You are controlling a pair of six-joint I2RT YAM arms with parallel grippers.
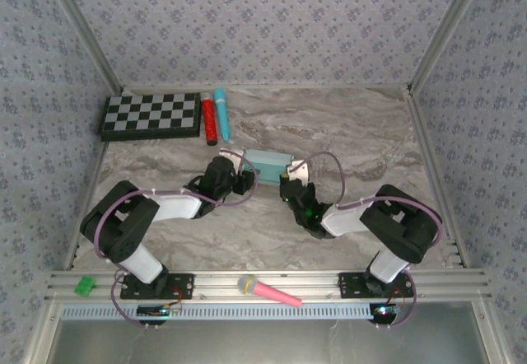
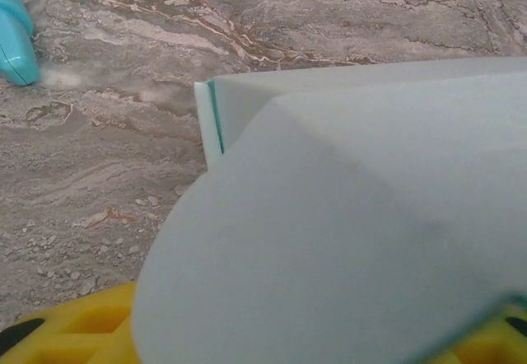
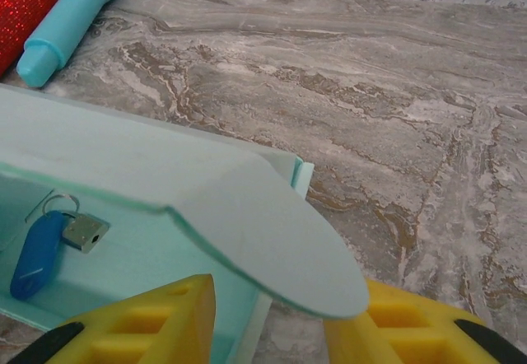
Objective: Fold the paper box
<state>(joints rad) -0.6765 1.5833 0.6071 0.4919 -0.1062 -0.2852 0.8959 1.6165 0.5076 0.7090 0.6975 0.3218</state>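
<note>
The paper box [image 1: 268,165] is a small pale aqua box on the marble table, between my two grippers, with its lid flaps raised. My left gripper [image 1: 244,179] is at its left end. In the left wrist view a rounded flap [image 2: 346,240] lies over the left gripper [image 2: 272,335], and the yellow fingers [image 2: 78,331] show far apart at the bottom corners. My right gripper [image 1: 290,186] is at the box's right end. Its yellow fingers [image 3: 148,323] stand apart under another rounded flap [image 3: 272,240], with the box's end wall beside the left one, so the right gripper [image 3: 272,319] is open.
A blue key fob [image 3: 37,253] with a metal ring lies inside the box. At the back left are a checkerboard [image 1: 151,115], a red glitter marker [image 1: 209,119] and a turquoise marker [image 1: 221,113]. A pink and yellow stick [image 1: 268,290] lies on the front rail.
</note>
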